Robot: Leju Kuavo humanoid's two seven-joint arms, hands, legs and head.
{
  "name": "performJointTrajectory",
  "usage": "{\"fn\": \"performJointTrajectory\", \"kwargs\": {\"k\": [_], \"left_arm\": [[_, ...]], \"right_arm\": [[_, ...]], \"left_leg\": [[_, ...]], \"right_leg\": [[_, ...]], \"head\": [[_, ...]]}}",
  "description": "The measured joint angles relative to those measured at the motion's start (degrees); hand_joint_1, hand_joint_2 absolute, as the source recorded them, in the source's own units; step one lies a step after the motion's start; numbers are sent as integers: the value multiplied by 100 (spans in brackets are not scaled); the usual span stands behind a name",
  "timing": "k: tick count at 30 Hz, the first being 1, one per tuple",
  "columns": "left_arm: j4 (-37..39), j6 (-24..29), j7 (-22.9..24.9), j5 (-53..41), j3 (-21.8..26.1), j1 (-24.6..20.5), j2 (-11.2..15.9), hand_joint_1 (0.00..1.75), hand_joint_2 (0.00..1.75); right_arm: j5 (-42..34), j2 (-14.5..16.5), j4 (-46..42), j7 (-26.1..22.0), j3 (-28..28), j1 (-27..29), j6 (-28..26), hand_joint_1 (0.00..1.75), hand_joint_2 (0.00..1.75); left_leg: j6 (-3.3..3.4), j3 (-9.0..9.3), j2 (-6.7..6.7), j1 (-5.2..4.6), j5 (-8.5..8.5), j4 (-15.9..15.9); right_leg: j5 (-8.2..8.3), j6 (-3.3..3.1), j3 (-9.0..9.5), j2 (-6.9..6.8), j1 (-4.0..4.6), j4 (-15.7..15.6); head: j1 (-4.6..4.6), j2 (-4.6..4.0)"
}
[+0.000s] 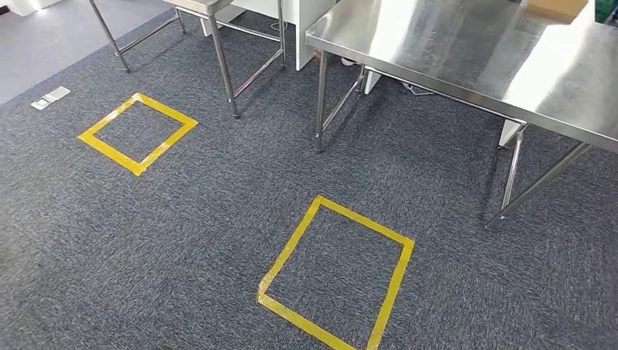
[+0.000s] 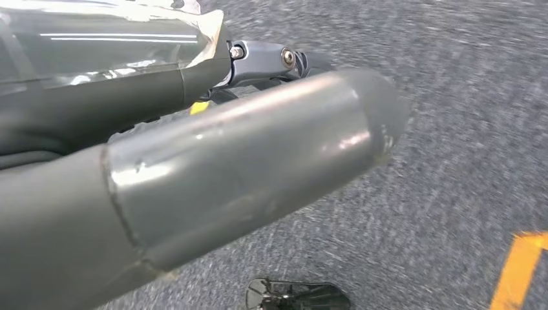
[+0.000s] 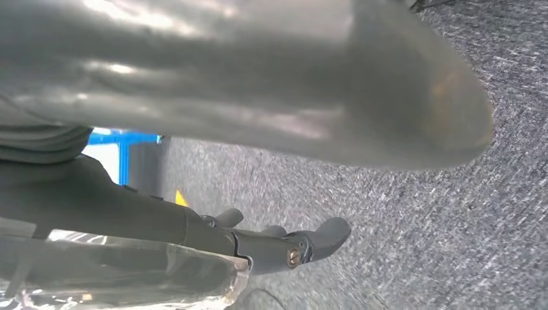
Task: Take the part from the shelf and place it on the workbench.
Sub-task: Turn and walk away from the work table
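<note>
The steel worktop [image 1: 466, 51] stands with a cardboard box at its far end on grey carpet [image 1: 182, 240], near two yellow tape squares [image 1: 337, 273] (one further off). The left robot hand [image 2: 245, 161] and right robot hand [image 3: 271, 239] hang over the floor, fingers apart, holding nothing. I cannot tell where the part is.
</note>
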Motion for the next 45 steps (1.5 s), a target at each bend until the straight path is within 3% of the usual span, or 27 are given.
{"fn": "performJointTrajectory", "kwargs": {"k": [2, 3, 4, 6, 7, 9, 11, 12, 14, 16, 19, 20, 22, 24, 26, 28, 29, 30, 32, 33, 35, 37, 38, 40, 41, 43, 45], "left_arm": [[0, 22, -37, 35, 27, 23, -5, 0, 0], [-1, 31, -56, 42, 37, 25, -7, 0, 0], [-1, 38, -72, 43, 49, 29, -5, 0, 0], [0, 46, -86, 40, 75, 47, 3, 0, 0], [1, 49, -85, 37, 86, 61, 8, 0, 0], [1, 51, -76, 27, 91, 76, 16, 0, 0], [1, 53, -67, 21, 92, 74, 19, 0, 0], [1, 55, -63, 21, 93, 78, 20, 0, 0], [1, 58, -59, 21, 98, 107, 18, 0, 0], [1, 67, -60, 23, 111, 131, 17, 0, 0], [1, 83, -72, 24, 124, 121, 14, 0, 0], [1, 87, -76, 23, 125, 122, 12, 0, 0], [2, 93, -80, 23, 127, 140, 4, 0, 0], [3, 100, -79, 23, 132, 151, -10, 0, 0], [3, 120, -82, 23, 138, 138, -23, 0, 0], [3, 142, -89, 23, 154, 132, -28, 0, 0], [4, 148, -95, 23, 162, 140, -33, 0, 0], [4, 150, -103, 23, 169, 149, -38, 0, 0], [5, 152, -123, 23, 174, 162, -55, 0, 0], [5, 152, -135, 23, 174, 160, -62, 0, 0], [5, 156, -156, 23, 175, 155, -69, 0, 0], [7, 160, -166, 23, 180, 171, -72, 0, 0], [8, 162, -166, 23, 185, 183, -75, 0, 0], [11, 173, -162, 23, 196, 187, -84, 0, 0], [12, 180, -161, 22, 199, 179, -89, 0, 0], [13, 192, -157, 8, 203, 169, -95, 0, 0], [14, 195, -146, -21, 205, 182, -96, 0, 0]], "right_arm": [[2, -9, 0, -12, 53, -2, 6, 0, 0], [2, -11, 1, -16, 73, -4, 9, 0, 0], [2, -12, 1, -19, 92, -8, 10, 0, 0], [0, -10, 2, -21, 133, -17, 13, 0, 0], [0, -7, 2, -23, 157, -27, 13, 0, 0], [1, -1, 2, -31, 191, -33, 13, 0, 0], [1, -1, 2, -41, 210, -15, 18, 0, 0], [1, -4, 2, -45, 215, -2, 26, 0, 0], [1, -9, 2, -56, 221, 12, 52, 0, 0], [1, -10, 3, -76, 228, 11, 75, 0, 0], [1, -14, 5, -102, 252, 17, 86, 0, 0], [1, -17, 6, -106, 262, 17, 87, 0, 0], [1, -22, 7, -108, 280, 9, 86, 0, 0], [1, -27, 8, -116, 298, 6, 85, 0, 0], [1, -27, 12, -133, 309, 33, 85, 0, 0], [1, -30, 15, -143, 311, 78, 84, 0, 0], [1, -36, 15, -142, 313, 97, 83, 0, 0], [1, -43, 15, -142, 313, 109, 83, 0, 0], [1, -54, 15, -140, 314, 118, 83, 0, 0], [1, -56, 15, -140, 314, 120, 82, 0, 0], [1, -57, 16, -136, 316, 124, 81, 0, 0], [2, -55, 17, -131, 324, 118, 80, 0, 0], [2, -54, 17, -130, 330, 111, 79, 0, 0], [3, -51, 17, -130, 346, 110, 80, 0, 0], [2, -52, 17, -130, 352, 119, 80, 0, 0], [-1, -56, 17, -130, 357, 141, 80, 0, 0], [-4, -53, 17, -132, 357, 144, 79, 0, 0]], "left_leg": [[-33, 0, -134, -5, 17, 8], [-56, -6, -189, -15, 25, 15], [-83, -18, -238, -24, 34, 19], [-147, -48, -322, -22, 61, 14], [-176, -70, -305, -9, 56, 32], [-224, -201, -96, -2, -120, 288], [-259, -513, 151, 4, -511, 974], [-277, -688, 195, 12, -676, 1352], [-296, -824, 231, 25, -731, 1673], [-287, -513, 336, 28, -438, 1138], [-225, 42, 672, 3, -150, 155], [-200, 76, 694, -13, -146, 77], [-135, 61, 568, -30, -107, 50], [-51, 57, 456, -16, -52, -4], [7, 35, 336, -1, -12, -27], [25, 8, 183, -1, 5, -24], [22, 3, 102, 0, 10, -22], [15, 4, 23, 2, 15, -20], [-15, 9, -123, 8, 29, -15], [-43, 4, -189, -2, 30, -1], [-117, -17, -301, -14, 38, 9], [-197, -43, -385, 2, 56, 5], [-224, -67, -338, 14, 37, 36], [-261, -233, -63, 22, -205, 389], [-275, -393, 97, 20, -413, 736], [-306, -731, 217, 27, -753, 1476], [-317, -770, 246, 32, -707, 1613]], "right_leg": [[332, 68, 411, 185, -29, -843], [444, 61, 551, 265, -37, -1160], [497, 35, 618, 321, -33, -1329], [528, -46, 637, 258, -9, -1376], [547, -89, 651, 207, -23, -1383], [588, -190, 674, 90, -54, -1408], [593, -256, 669, -49, -40, -1414], [587, -271, 665, -128, -25, -1413], [577, -279, 646, -273, -11, -1412], [560, -281, 642, -400, -9, -1411], [509, -228, 688, -560, 54, -1402], [497, -202, 709, -608, 77, -1402], [479, -146, 729, -675, 88, -1401], [349, -105, 659, -466, 61, -1219], [35, -122, 365, -145, 16, -590], [-226, -114, 8, -37, -6, 148], [-236, -75, -68, -24, -17, 290], [-146, -18, -33, -11, -30, 195], [202, 98, 284, 126, -85, -536], [357, 118, 438, 228, -100, -921], [500, 66, 585, 348, -101, -1321], [526, -41, 612, 252, -83, -1344], [545, -86, 628, 202, -89, -1351], [579, -184, 641, 77, -107, -1369], [580, -214, 636, 7, -85, -1369], [572, -244, 625, -148, -44, -1367], [561, -255, 615, -289, -22, -1366]], "head": [[3, 0], [1, 0], [-1, 0], [-4, 0], [-5, 0], [-21, 0], [-40, 0], [-46, 0], [-45, 0], [-46, 0], [-35, 0], [-23, 0], [-7, 0], [-5, 0], [8, 0], [15, 0], [16, 0], [17, 0], [20, 0], [18, 0], [13, 0], [7, 0], [7, 0], [-20, 0], [-31, 0], [-40, 0], [-42, 0]]}}
